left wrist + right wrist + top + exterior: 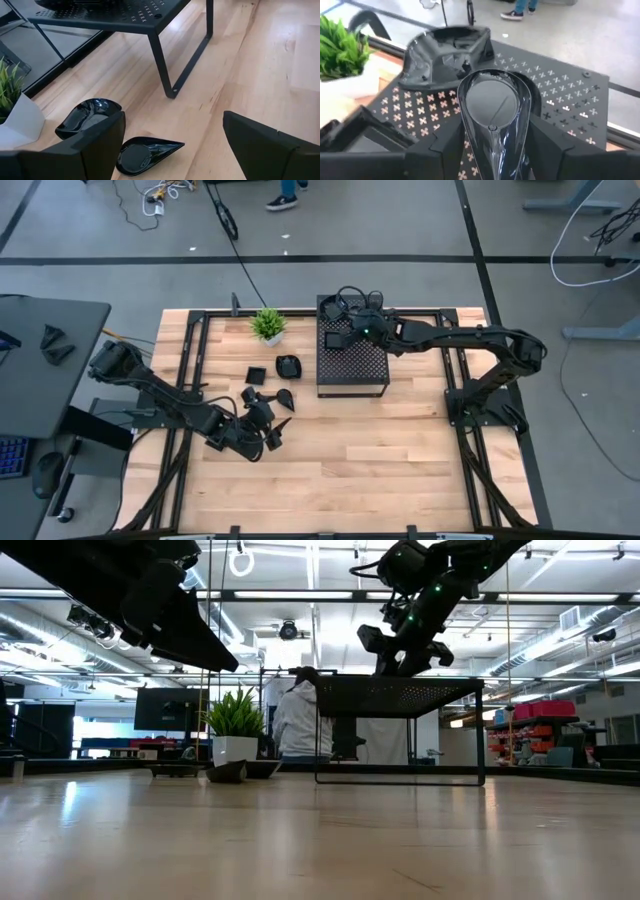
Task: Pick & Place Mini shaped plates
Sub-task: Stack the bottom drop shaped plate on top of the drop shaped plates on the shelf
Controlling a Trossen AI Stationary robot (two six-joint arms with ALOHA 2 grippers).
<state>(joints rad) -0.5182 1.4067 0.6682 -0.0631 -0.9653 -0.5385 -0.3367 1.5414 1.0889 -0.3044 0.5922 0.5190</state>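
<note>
Overhead, table-level, 2 wrist views

In the high view, the right gripper covers part of the perforated black stand, and the plates stacked there are too small and dark to count. In the left wrist view, a rounded plate is partly hidden behind a finger. A person beyond the table stands half concealed by the stand.
</note>
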